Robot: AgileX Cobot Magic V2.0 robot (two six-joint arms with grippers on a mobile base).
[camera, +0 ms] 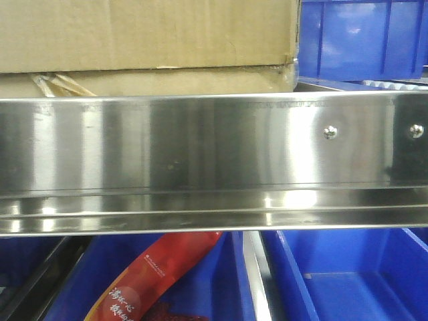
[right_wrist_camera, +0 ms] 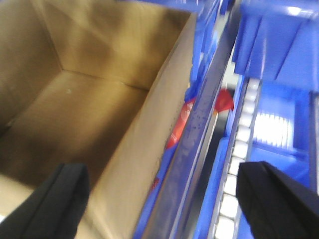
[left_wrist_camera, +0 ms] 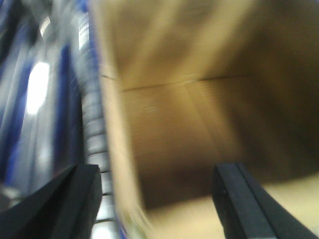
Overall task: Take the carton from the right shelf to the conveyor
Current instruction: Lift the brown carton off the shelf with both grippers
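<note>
Since the brown corrugated cardboard carton (camera: 147, 33) on the shiny steel right shelf (camera: 200, 154) looks empty and light, the wide-spread left end effector (left_wrist_camera: 157, 206) and right end effector (right_wrist_camera: 167, 199) suit pinching opposite walls.

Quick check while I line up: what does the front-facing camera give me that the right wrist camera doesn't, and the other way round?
Only the front-facing view: the mirror-like face of the shelf's front rail with its two screw heads, plus the carton from outside, with its tape wad. No gripper shows there.
Only the right wrist view: the carton's open inside, the right gripper open and spread across the carton's side wall, and a roller track.
Both: the carton, blue bins and a red packet.
</note>
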